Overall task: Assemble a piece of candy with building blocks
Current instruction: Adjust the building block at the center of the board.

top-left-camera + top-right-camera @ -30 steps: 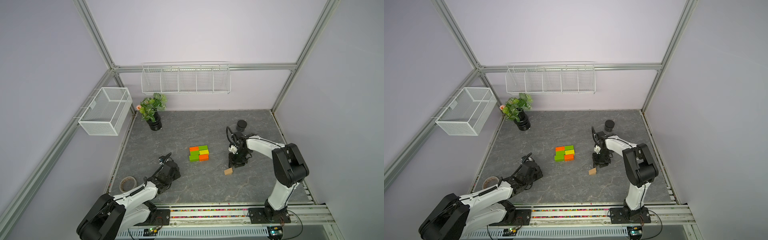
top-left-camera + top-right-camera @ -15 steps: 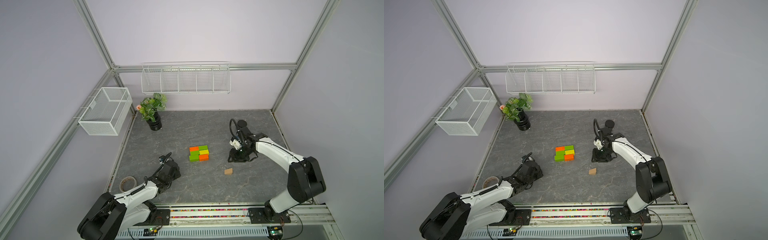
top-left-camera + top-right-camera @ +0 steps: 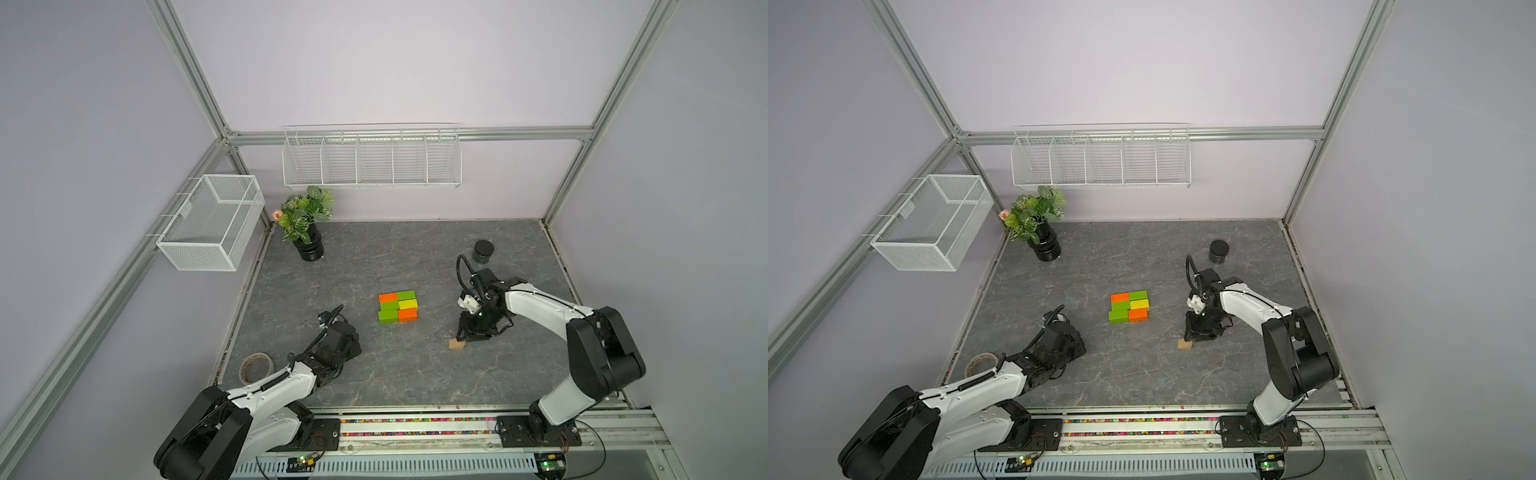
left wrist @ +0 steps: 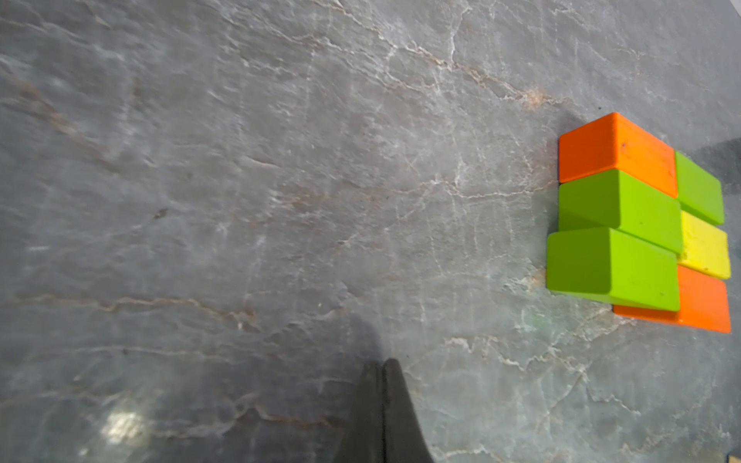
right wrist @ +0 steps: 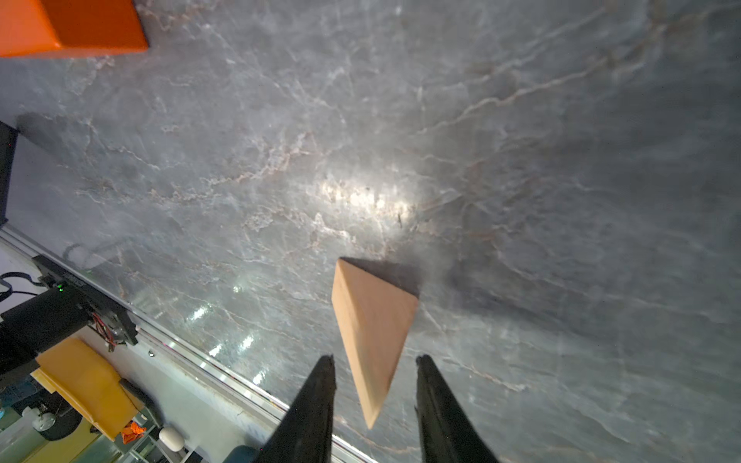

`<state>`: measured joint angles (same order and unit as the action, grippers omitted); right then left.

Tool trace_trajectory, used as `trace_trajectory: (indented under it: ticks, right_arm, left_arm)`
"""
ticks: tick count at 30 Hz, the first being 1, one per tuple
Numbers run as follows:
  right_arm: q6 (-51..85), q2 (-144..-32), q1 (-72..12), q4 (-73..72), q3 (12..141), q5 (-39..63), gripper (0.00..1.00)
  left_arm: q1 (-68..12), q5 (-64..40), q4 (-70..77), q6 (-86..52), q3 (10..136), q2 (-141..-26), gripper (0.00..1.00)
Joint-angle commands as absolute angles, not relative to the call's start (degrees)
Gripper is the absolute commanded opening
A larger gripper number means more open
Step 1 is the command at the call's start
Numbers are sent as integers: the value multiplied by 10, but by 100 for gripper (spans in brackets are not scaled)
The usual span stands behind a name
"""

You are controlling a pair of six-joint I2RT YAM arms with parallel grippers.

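Six green, orange and yellow bricks (image 3: 397, 307) lie joined as a rectangle in the middle of the table (image 3: 374, 257). The tan triangle (image 5: 371, 328) lies apart from them, its tip between the parted jaws of the right gripper (image 5: 375, 356), with a gap on each side. The left gripper (image 4: 381, 362) is pressed together, holding nothing.

Six small painted wooden bricks (image 3: 397, 306) lay flat and snug together, two wide and three long, in the middle of the grey table (image 3: 374, 257). The far row was an orange brick (image 3: 388, 297) and a green brick (image 3: 406, 295), the middle row a second green brick (image 3: 389, 306) and a yellow brick (image 3: 408, 304), and the near row a third green brick (image 3: 387, 316) and a second orange brick (image 3: 407, 314). A small tan wooden triangle block (image 3: 456, 344) lay alone, well apart from them, toward the robot's right.
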<state>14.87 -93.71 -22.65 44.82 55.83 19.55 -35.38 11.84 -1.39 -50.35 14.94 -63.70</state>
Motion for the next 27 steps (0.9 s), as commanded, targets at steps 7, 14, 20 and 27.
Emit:
trace_trajectory:
  ticks: [7, 14, 20, 27]
  right_arm:
    - [160, -976, -230, 398, 532, 228, 25]
    - [180, -988, -218, 349, 507, 277, 7]
    - [259, -1002, -165, 180, 432, 445, 7]
    - [438, -1046, -137, -93, 383, 575, 7]
  left_arm:
    - [-353, 112, -68, -510, 141, -657, 0]
    - [-353, 111, -64, -510, 141, -664, 0]
    - [-353, 110, -66, -510, 145, -670, 0]
    - [-353, 108, -69, -510, 148, -673, 0]
